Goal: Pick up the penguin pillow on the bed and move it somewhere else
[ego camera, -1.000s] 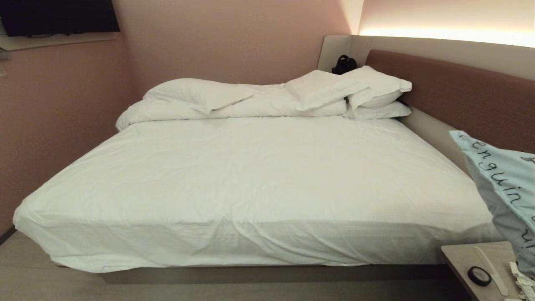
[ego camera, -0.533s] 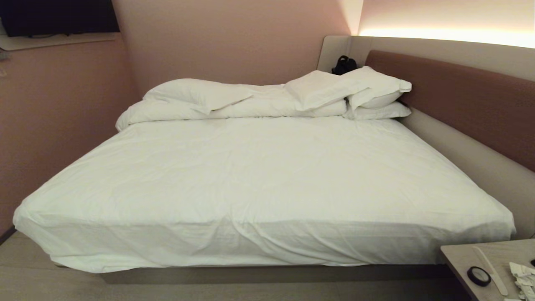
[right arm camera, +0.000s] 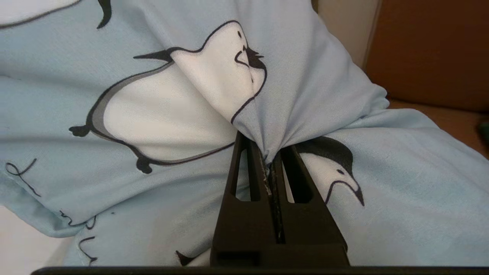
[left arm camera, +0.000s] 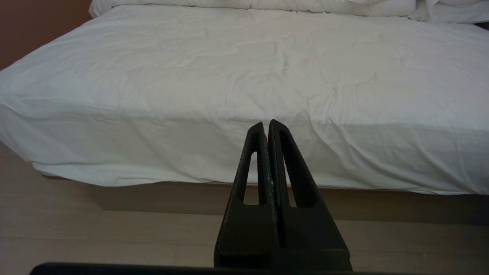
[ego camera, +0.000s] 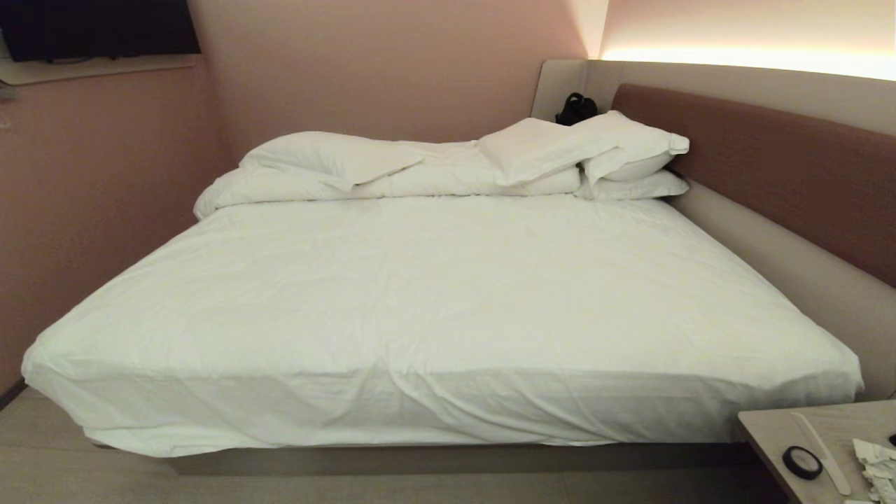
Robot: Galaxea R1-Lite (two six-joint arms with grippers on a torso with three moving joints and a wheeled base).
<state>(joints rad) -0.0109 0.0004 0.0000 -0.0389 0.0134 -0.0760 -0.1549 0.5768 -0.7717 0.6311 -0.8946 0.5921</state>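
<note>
The bed (ego camera: 448, 294) lay white and wrinkly. Our right gripper (right arm camera: 272, 162) pinched the soft penguin pillow (right arm camera: 160, 114); our left gripper (left arm camera: 266, 128) stayed closed, empty.

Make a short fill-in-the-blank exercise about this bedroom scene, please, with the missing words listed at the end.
1. The right gripper is shut on a pinch of the ______ pillow's cloth.
2. The left gripper is shut and holds ______; it points at the bed.
3. In the head view, the roll of black tape lies on the small ______ at the bed's near right corner.
4. The white pillows are piled at the ______ end of the bed.

Missing words: penguin; nothing; table; far
</note>
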